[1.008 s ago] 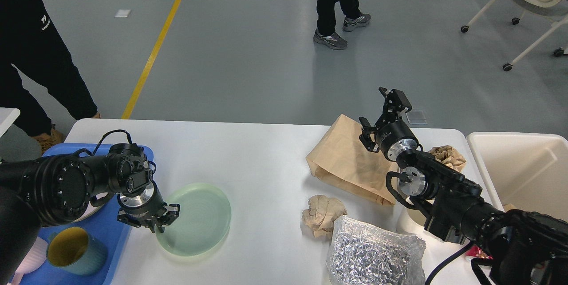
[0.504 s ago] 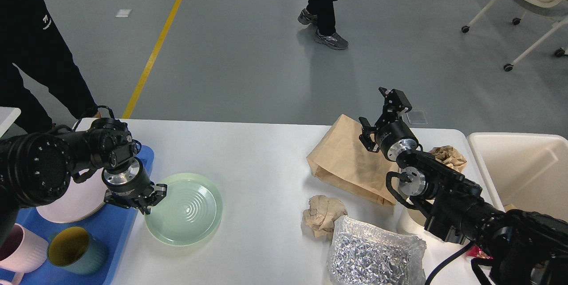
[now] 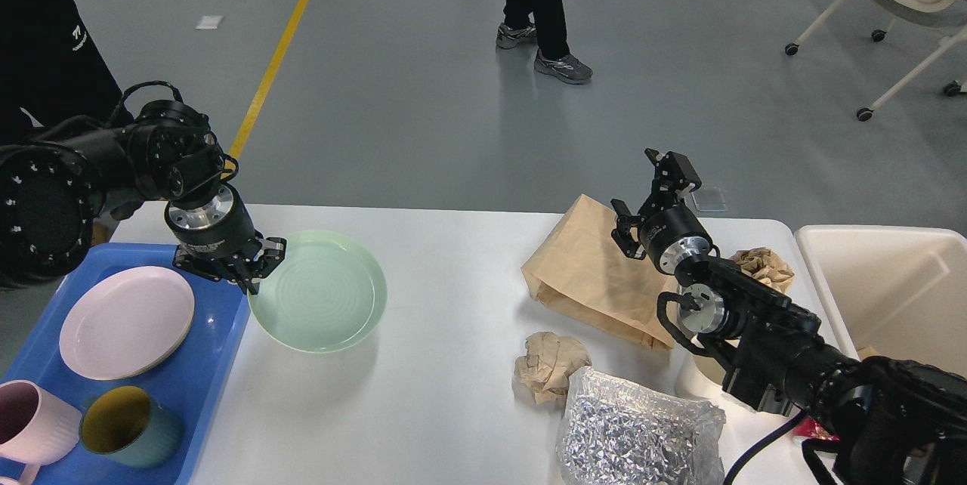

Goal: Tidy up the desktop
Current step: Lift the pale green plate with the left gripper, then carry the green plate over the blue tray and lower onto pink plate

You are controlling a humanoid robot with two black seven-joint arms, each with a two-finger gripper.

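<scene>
The white desktop (image 3: 446, 273) holds a brown paper bag (image 3: 585, 273), a crumpled brown paper ball (image 3: 550, 364), a silver crinkled foil bag (image 3: 634, 432) and another crumpled paper (image 3: 763, 266). My left gripper (image 3: 257, 266) is shut on the left rim of a pale green plate (image 3: 321, 292) and holds it lifted above the desktop, by the blue tray's right edge. My right gripper (image 3: 642, 190) is open and empty, raised over the paper bag's far right corner.
The blue tray (image 3: 219, 364) at the left holds a pink plate (image 3: 125, 322), a pink mug (image 3: 30, 424) and a teal mug with yellow inside (image 3: 128, 428). A cream-white bin (image 3: 891, 288) stands at the right. People stand beyond the table.
My left gripper has lifted the green plate off the desktop and carried it up and away from me. The pink plate is now uncovered. The right arm has not moved.
</scene>
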